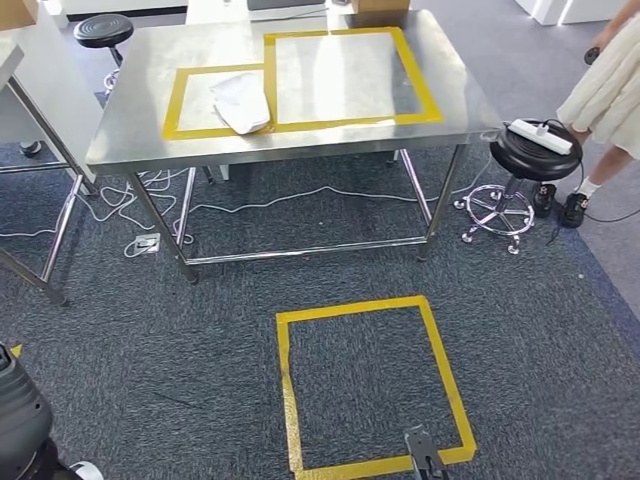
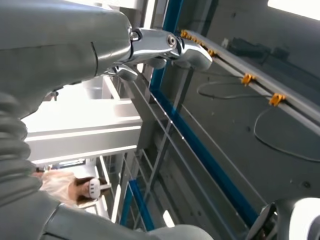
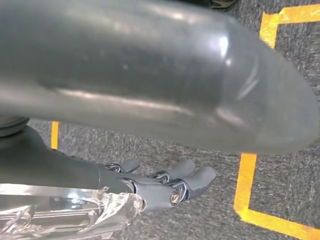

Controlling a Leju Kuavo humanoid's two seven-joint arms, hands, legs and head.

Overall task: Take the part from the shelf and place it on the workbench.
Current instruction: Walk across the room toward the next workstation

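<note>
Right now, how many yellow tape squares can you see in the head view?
3. A small square on the table's left holds a white part; a large square adjoins it on the right; a floor square lies before the table.

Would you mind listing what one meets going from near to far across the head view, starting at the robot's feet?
Yellow tape square on the carpet → white cables under the table → steel workbench's near edge → white part in the smaller taped rectangle → black stool beyond the table's far left corner.
</note>
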